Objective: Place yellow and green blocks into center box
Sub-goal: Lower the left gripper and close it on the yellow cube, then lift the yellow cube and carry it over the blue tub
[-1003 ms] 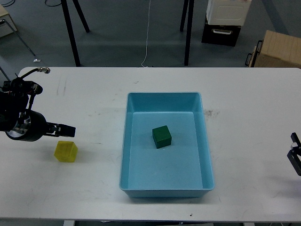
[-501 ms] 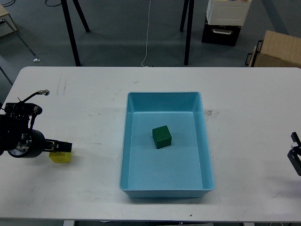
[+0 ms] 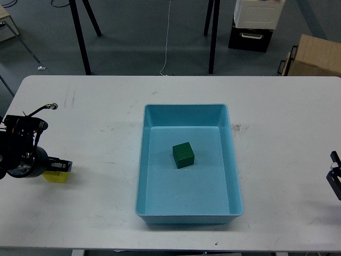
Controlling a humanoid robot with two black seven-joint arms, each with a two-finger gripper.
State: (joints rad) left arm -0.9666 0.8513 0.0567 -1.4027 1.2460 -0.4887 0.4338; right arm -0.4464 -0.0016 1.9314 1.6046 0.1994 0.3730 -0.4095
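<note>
A small translucent yellow cube sits on the white matte counter at its left side, well apart from the box, partly hidden under the left gripper, whose dark jaws lie right over it; whether they are clenched on it I cannot tell. A solid dark green cube with crisp edges rests near the middle of the smooth light-blue rectangular plastic box with rounded corners. The right gripper peeks in at the right edge, its jaws unreadable.

Yellow block half hidden (left claw).
</note>
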